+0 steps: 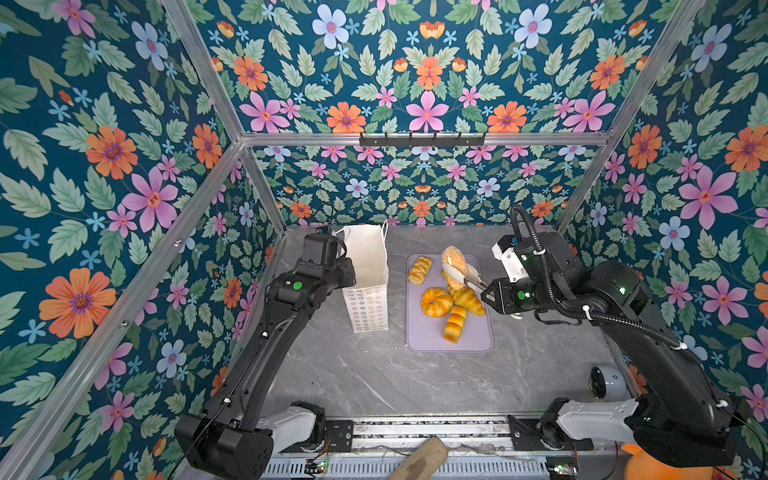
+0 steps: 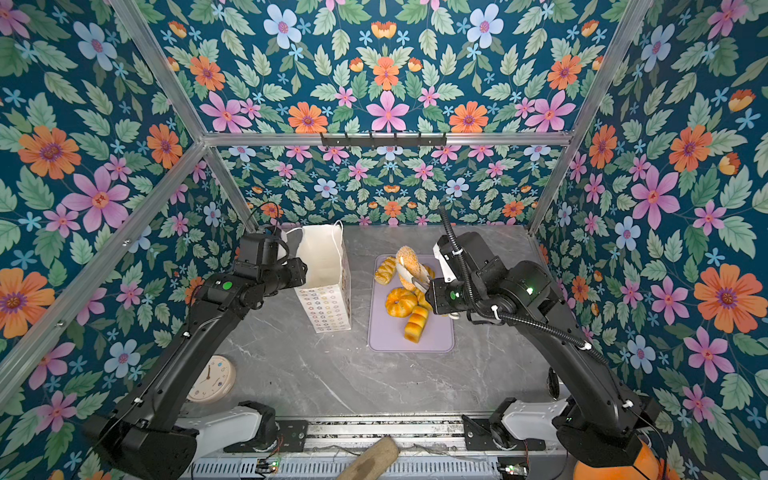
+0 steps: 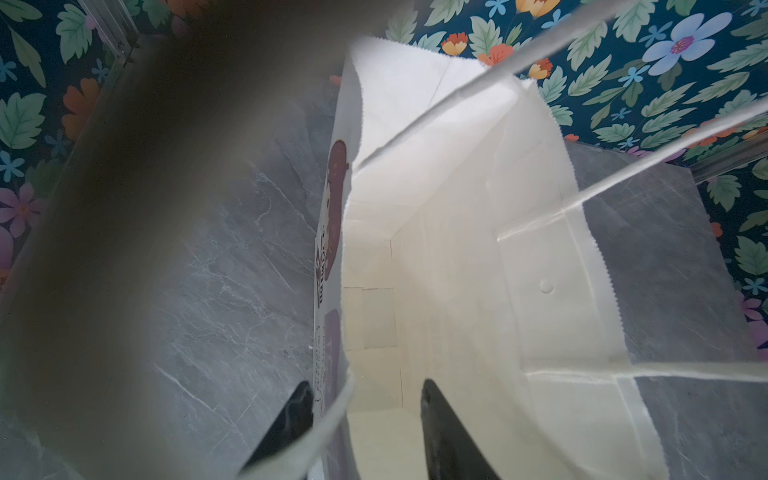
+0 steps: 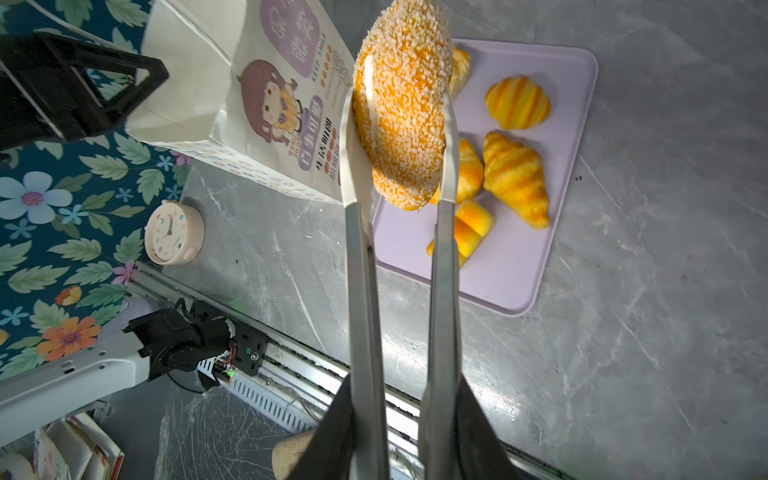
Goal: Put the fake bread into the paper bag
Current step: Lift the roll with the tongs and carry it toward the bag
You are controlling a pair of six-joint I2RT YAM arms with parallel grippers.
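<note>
The seeded roll (image 4: 403, 112) hangs above the lilac tray (image 1: 428, 336), pinched across its width between the blades of the tongs (image 4: 361, 270). My right gripper (image 4: 401, 399) is clamped on the tongs' handles (that squeeze is what grips the roll). I carry it high, I judge, so that it clears the rim of the paper bag (image 1: 368, 266), which stands upright just beside the tray. My left gripper (image 3: 365, 399) sits at the bag's side away from the tray, jaws apart, one finger inside the wall and one outside, not pinching it. That props the mouth open for the drop. The ring bun (image 1: 436, 302), the loaf (image 1: 455, 324) and the other pastries lie on the tray, and the bag's floor looks bare.
</note>
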